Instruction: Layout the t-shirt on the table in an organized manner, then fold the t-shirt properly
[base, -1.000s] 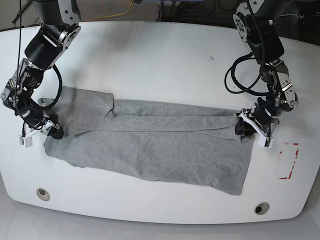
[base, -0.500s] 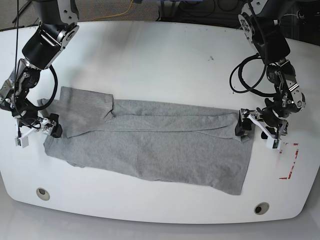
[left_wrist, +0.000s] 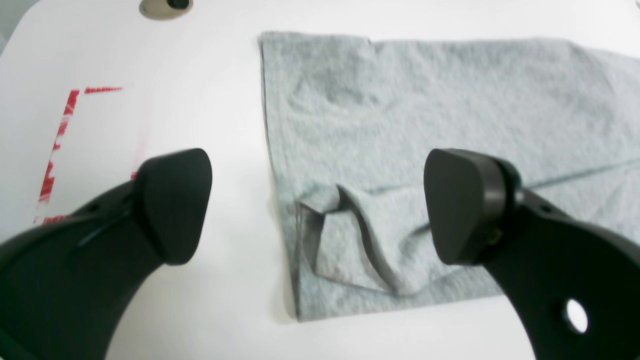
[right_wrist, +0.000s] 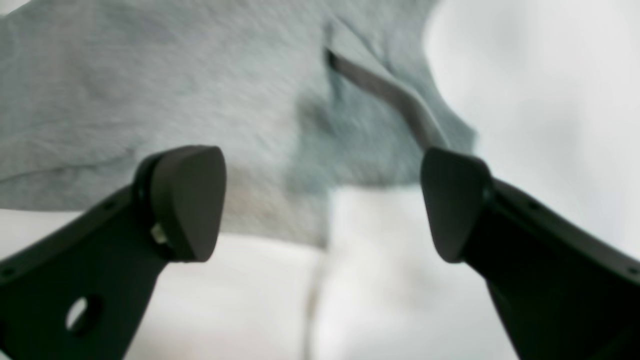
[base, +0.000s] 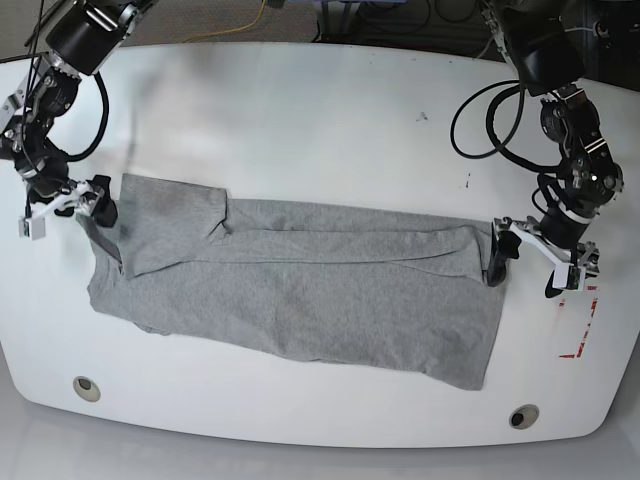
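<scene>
The grey t-shirt (base: 300, 290) lies flat across the white table (base: 320, 130) as a long band, its upper part folded down along a crease. My left gripper (base: 526, 274) hovers open just off the shirt's right end. In the left wrist view its fingers (left_wrist: 175, 210) straddle the shirt's edge (left_wrist: 350, 235), where a small corner is turned up. My right gripper (base: 66, 216) is open beside the shirt's far left corner. The blurred right wrist view shows the right gripper (right_wrist: 320, 200) empty above the cloth (right_wrist: 175, 100).
A red outline mark (base: 580, 330) lies near the right front edge, just beyond the left gripper. Two round holes (base: 86, 387) (base: 522, 416) sit near the front edge. Black cables loop from both arms over the table's back corners.
Both grippers have opened and let go of the shirt's ends. The left one drew off to the right, the right one rose toward the back left. The shirt stays flat.
</scene>
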